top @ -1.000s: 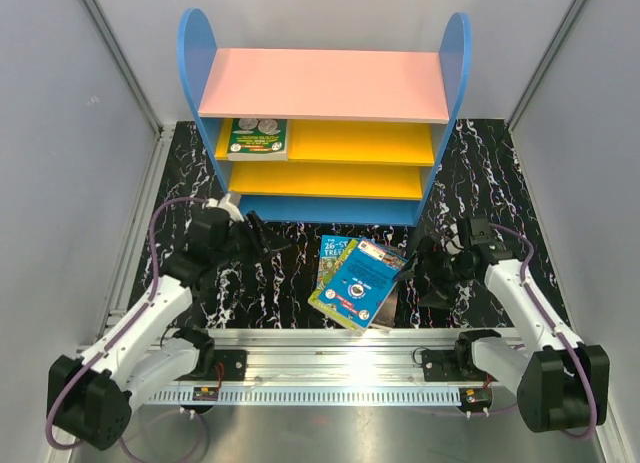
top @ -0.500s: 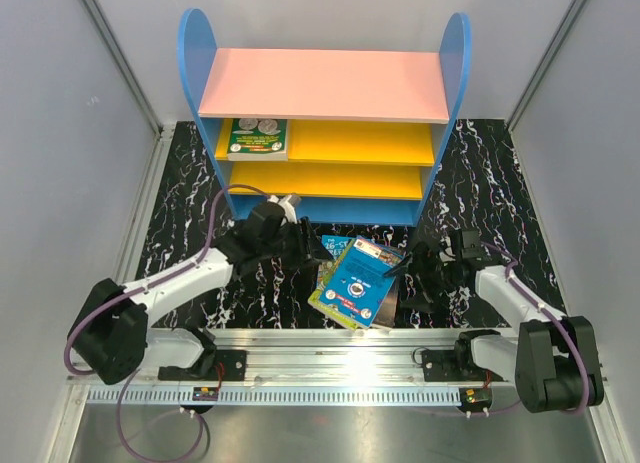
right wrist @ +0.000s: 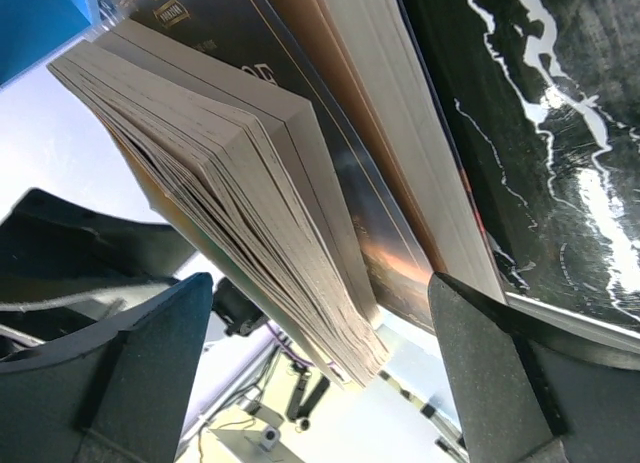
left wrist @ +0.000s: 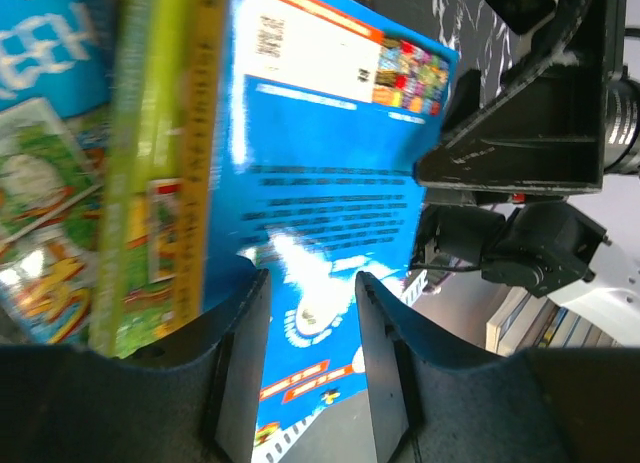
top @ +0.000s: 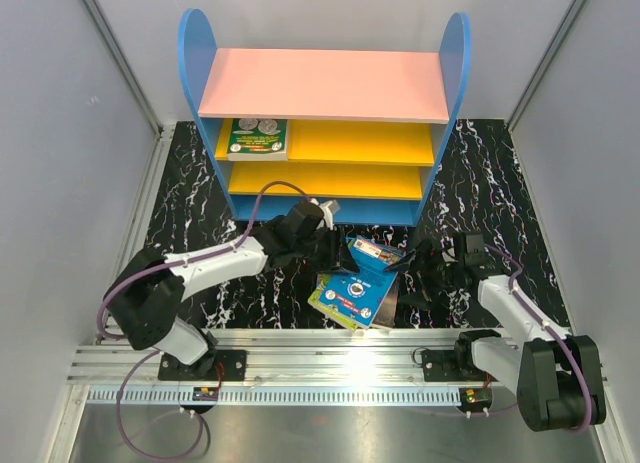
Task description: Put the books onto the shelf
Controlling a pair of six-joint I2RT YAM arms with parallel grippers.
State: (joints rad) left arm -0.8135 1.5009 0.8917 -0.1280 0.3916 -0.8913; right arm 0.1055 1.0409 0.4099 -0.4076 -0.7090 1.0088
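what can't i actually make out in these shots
Top external: green book, far end under the pink top board; title too small.
Top external: dark book, only a sliver shows from under the blue book.
Left wrist: blue book's print blurred, lower cover behind the left gripper.
Right wrist: page edges between the right gripper fingers; covers cut off by the top edge.

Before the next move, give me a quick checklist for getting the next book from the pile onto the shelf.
1. Left end effector lined up over the blue book: ok.
2. Blue book actually gripped: not yet.
3. Right end effector open around the page edges of the pile: ok.
4. Pile squared up: not ok, the books lie fanned.
5. Free room on the shelf beside the green book: ok.
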